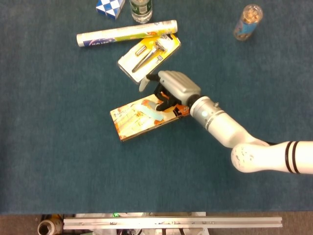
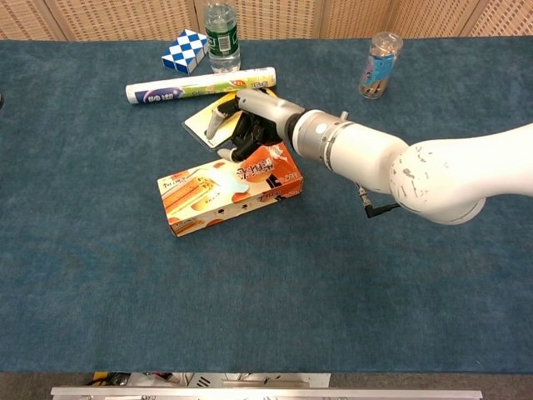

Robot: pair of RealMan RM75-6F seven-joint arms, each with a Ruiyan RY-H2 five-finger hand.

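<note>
Your right hand (image 1: 171, 90) is hovering over the far right end of the orange snack box (image 1: 142, 117), fingers curled downward and loosely spread, holding nothing; in the chest view the fingertips (image 2: 223, 152) are sitting just above the box's (image 2: 225, 196) top face, and you cannot tell from either view whether they are touching it. The box is lying flat just below and to the left of your hand, tilted so its right end is nearer your wrist. A pale patch of glare shows on the box top right beneath your fingers. Just beyond your hand, the carded razor pack (image 1: 148, 56) is lying on the blue table (image 1: 58, 166), and past it the long white roll (image 1: 124, 33). Farther off sit the green-labelled bottle (image 1: 141, 11) and the blue-and-white cube (image 1: 108, 7). Well off to the right of your hand, the clear jar (image 1: 247, 21) is standing upright. Your left hand is showing in neither view.
</note>
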